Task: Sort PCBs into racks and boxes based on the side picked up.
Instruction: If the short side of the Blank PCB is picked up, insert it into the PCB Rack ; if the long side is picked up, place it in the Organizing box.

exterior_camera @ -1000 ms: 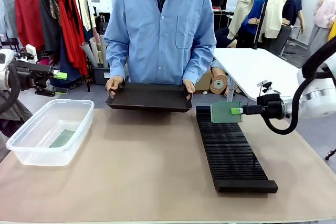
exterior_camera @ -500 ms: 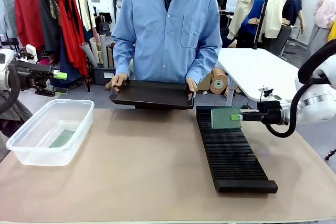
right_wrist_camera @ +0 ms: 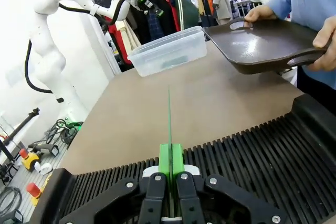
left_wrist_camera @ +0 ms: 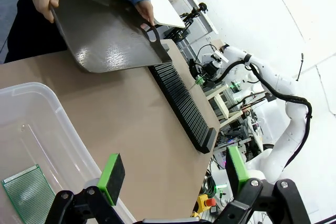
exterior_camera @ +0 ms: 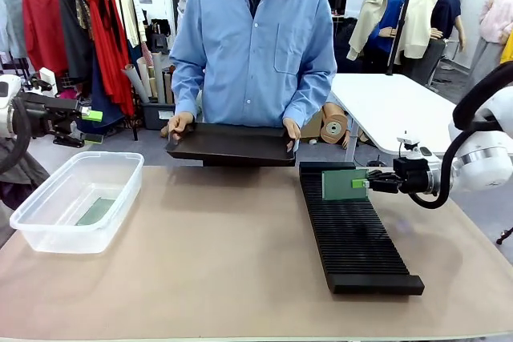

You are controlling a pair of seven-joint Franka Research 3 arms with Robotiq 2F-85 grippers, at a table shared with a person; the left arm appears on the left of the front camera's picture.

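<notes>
— Start at your left: what's the left gripper (exterior_camera: pixel 94 115) doing?

— Jaws spread wide, nothing between the green pads (left_wrist_camera: pixel 111 171). It hangs off the table's left edge, above and beside the clear box (exterior_camera: pixel 78 200). That tub is smooth, see-through plastic with rounded corners and a rolled rim, and one speckled green PCB (left_wrist_camera: pixel 29 193) lies flat on its floor.

— Middle of the table?

— The person's hands (exterior_camera: pixel 178 126) hold a shallow black tray (exterior_camera: pixel 232 145) by its cut-out handles, just above the far edge. Its surface looks glossy and faintly pebbled.

— And your right side?

— Your right gripper (exterior_camera: pixel 361 183) is clamped tight on a thin green board (exterior_camera: pixel 344 183), pinching its right edge. The board stands upright on its edge, over the far end of the rack (exterior_camera: pixel 353 234), right at the slots. The rack is long, black, ribbed with fine parallel grooves. I can't tell whether the board's bottom edge sits in a slot.
</notes>
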